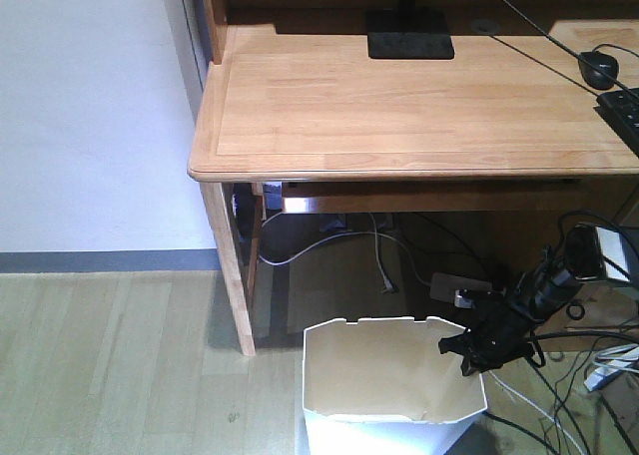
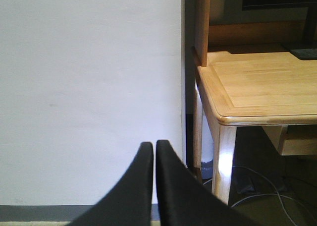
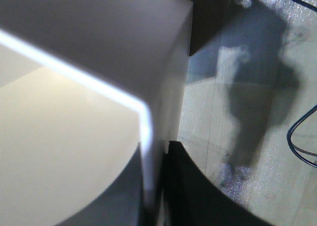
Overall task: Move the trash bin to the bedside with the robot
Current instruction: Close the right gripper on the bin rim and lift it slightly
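The white trash bin (image 1: pixel 389 375) stands on the wood floor in front of the desk, open and cream inside. My right gripper (image 1: pixel 469 350), on a slim black arm with looping cable, is at the bin's right rim. In the right wrist view the right gripper (image 3: pixel 154 151) is shut on the thin bin wall (image 3: pixel 124 47), one finger inside and one finger (image 3: pixel 188 186) outside. My left gripper (image 2: pixel 153 144) is shut on nothing and faces a white wall. The bedside is out of view.
A light wooden desk (image 1: pixel 399 96) stands just behind the bin, its leg (image 1: pixel 232 265) to the bin's left. Cables (image 1: pixel 589 375) and a power strip (image 1: pixel 454 287) lie on the floor at the right. A white wall (image 1: pixel 90 116) is at the left.
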You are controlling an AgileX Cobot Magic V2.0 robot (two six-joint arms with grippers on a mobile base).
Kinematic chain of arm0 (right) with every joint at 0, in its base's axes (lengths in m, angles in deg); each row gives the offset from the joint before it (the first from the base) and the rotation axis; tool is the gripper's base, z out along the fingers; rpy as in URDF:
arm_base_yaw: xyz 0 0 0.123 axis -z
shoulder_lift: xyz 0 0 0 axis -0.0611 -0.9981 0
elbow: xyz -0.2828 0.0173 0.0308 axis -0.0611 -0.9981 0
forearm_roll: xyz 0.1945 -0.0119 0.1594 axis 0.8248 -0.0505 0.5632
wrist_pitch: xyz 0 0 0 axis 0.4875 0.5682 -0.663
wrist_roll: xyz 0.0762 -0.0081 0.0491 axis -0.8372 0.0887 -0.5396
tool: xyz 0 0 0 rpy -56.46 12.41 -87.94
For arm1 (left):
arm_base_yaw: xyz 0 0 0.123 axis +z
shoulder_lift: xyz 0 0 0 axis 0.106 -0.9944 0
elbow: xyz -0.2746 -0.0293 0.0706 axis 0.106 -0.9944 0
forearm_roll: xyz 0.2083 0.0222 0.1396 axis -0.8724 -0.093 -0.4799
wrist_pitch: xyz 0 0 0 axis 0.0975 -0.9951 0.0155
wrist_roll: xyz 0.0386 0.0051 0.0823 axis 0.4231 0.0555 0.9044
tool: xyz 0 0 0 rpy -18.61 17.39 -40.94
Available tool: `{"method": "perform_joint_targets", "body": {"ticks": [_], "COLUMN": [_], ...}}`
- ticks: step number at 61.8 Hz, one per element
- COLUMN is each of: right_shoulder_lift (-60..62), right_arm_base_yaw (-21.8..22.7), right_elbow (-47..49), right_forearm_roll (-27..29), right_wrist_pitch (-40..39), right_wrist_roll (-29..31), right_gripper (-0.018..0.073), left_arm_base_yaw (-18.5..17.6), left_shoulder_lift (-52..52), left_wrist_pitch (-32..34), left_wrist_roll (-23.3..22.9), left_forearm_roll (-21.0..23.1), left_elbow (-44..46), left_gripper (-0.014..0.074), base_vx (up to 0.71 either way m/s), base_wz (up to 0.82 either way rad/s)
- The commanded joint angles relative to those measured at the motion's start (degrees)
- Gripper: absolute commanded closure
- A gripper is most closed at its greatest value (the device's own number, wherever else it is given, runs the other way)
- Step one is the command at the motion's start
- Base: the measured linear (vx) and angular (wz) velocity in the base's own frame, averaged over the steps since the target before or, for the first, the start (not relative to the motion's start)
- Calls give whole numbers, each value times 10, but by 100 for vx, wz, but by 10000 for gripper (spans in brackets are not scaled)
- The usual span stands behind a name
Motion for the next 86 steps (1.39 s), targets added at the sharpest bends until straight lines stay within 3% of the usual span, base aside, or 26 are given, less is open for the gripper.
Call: {"method": "perform_joint_targets", "body": {"ticks": [1, 10, 18, 30, 38, 46, 63, 86], "right_shoulder_lift": [43, 63, 92, 144, 187, 240, 361, 435], "right_arm_base_yaw": [1, 1, 10, 44, 64, 79, 84, 86], "right_elbow": [4, -28, -82, -173, -253, -327, -462, -511], "right_forearm_roll": [39, 125, 264, 487, 584, 602, 594, 591], "right_wrist_pitch": [31, 5, 1, 113, 152, 183, 188, 224], "right_wrist_roll": [29, 114, 276, 520, 620, 669, 688, 689], "right_gripper": [571, 568, 567, 566, 566, 566, 566, 566], "left_arm_base_yaw": [0, 0, 0, 0, 0, 0, 0, 0], "left_shoulder_lift": [9, 9, 9, 9, 9, 9, 9, 9], "left_wrist_pitch": [41, 41, 41, 41, 41, 41, 41, 41], "left_wrist_roll": [0, 0, 0, 0, 0, 0, 0, 0], "left_forearm_roll": [2, 2, 2, 2, 2, 2, 2, 2], "left_elbow": [-11, -11, -11, -11, -11, -11, -11, -11], "left_gripper": [603, 603, 603, 603, 603, 603, 603, 603], "base_vx": [0, 0, 0, 0, 0, 0, 0, 0], "base_wz": [0, 0, 0, 0, 0, 0, 0, 0]}}
